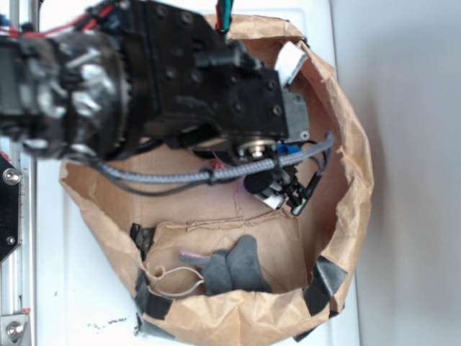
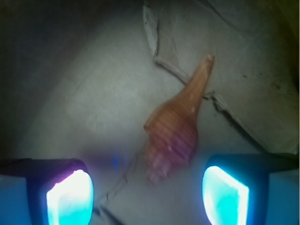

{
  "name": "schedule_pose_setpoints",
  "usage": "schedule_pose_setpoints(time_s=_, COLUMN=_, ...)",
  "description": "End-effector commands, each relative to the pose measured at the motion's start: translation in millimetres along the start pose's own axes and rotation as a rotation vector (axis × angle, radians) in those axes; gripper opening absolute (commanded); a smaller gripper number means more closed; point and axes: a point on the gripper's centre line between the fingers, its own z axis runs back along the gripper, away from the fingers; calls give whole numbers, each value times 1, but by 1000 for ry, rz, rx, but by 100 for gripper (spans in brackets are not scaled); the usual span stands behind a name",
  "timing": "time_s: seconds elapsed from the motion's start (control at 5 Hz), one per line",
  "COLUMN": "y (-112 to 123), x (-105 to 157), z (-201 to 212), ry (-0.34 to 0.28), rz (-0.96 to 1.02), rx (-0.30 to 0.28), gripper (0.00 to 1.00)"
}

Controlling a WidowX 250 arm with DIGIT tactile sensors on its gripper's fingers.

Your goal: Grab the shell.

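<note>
Currently, gripper [image 2: 147, 192]: I am seeing the two pads [image 2: 70, 197] standing apart, holding nothing.
Shell position: I am finding the shell [image 2: 176, 126] lying on the paper bag floor [image 2: 84, 93], its wide end reaching between the pads, tip pointing away.
Risk: I am judging the glossy, tapering body liable to slip out on closing; the torn paper edge [image 2: 164, 61] beside it may be snagging.
Shell appearance: orange-brown, ridged, paler at the wide end.
Exterior view: the arm [image 1: 180, 72] is hiding the shell.
</note>
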Motion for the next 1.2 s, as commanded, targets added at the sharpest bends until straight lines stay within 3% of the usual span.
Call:
schedule_pose_setpoints(time_s=0.0, y=0, x=25, z=0, ry=-122, rz=22, rx=-8, gripper=100)
schedule_pose_setpoints(time_s=0.6, y=17, x=16, z=-19, ry=-254, rz=-57, rx=-24, gripper=100)
schedule_pose_setpoints(time_s=0.8, y=20, x=12, z=-25, ry=-275, rz=-53, rx=-15, gripper=0)
schedule_pose_setpoints(time_s=1.0, y=17, x=7, z=-18, ry=-257, rz=-57, rx=-28, gripper=0)
